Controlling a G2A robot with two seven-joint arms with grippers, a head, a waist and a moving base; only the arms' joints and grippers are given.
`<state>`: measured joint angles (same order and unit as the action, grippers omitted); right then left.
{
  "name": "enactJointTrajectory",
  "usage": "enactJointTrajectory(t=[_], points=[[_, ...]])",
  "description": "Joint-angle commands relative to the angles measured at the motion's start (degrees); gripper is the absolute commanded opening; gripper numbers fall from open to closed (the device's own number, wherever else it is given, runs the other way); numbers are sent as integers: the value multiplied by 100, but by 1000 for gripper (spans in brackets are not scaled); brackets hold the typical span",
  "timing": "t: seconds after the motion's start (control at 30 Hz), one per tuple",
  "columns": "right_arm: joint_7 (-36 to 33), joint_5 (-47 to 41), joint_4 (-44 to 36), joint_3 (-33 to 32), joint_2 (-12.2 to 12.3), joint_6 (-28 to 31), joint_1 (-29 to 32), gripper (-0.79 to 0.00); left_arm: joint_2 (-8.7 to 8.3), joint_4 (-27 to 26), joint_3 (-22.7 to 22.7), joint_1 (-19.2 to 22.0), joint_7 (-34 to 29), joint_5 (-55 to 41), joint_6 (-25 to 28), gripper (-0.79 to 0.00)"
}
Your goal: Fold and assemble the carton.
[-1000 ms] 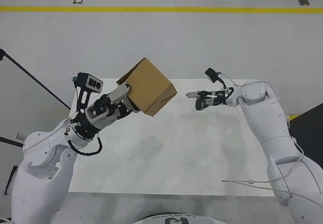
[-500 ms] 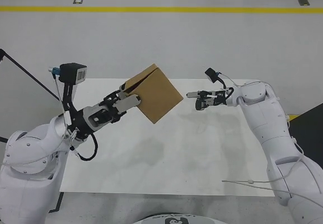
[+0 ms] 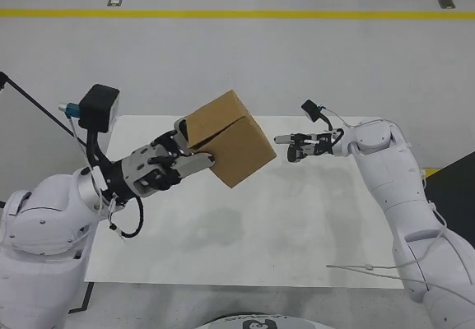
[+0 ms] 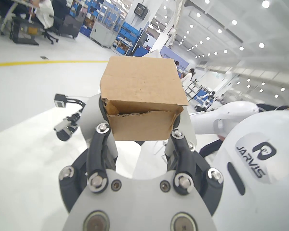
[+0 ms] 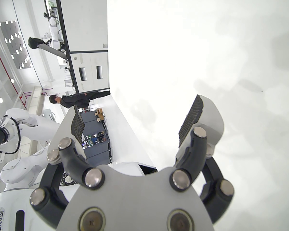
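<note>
the left gripper (image 3: pixel 197 154) grips the left end of a brown carton (image 3: pixel 230 138), raised in the air above the far side of the white table (image 3: pixel 303 238). the right gripper (image 3: pixel 291 149), fingers wide and empty, hangs just right of the carton, pointing at it.

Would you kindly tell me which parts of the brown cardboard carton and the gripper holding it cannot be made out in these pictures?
1. Top view: underside of the brown cardboard carton, hidden by its upper faces.
2. Left wrist view: the carton's far end, behind its own body; its inside, dark behind the near flap.
3. Left wrist view: contact faces of the left gripper, covered by the carton's sides.
</note>
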<state>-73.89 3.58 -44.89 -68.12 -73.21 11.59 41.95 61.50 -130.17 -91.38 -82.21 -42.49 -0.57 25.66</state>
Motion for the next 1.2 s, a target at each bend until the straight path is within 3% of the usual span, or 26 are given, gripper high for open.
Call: enactJointTrajectory(t=[0.0,0.23,0.53,0.6,0.63,0.83,1.17], points=[[0,0,0,0,0,0,0,0,-2,18,-41,117,159,517,576,-785],[0,0,0,0,0,0,0,0,1,133,-61,247,746,1700,2091,-785],[0,0,0,0,0,0,0,0,9,188,-78,249,948,1875,2186,-785],[0,0,0,0,0,0,0,0,-28,-16,-160,334,488,2783,2477,-785],[0,0,0,0,0,0,0,0,-28,-9,-133,341,577,2994,2670,-785],[0,0,0,0,0,0,0,0,28,354,-143,464,1571,4475,3232,-785],[0,0,0,0,0,0,0,0,39,457,190,930,3854,7464,3234,-785]])
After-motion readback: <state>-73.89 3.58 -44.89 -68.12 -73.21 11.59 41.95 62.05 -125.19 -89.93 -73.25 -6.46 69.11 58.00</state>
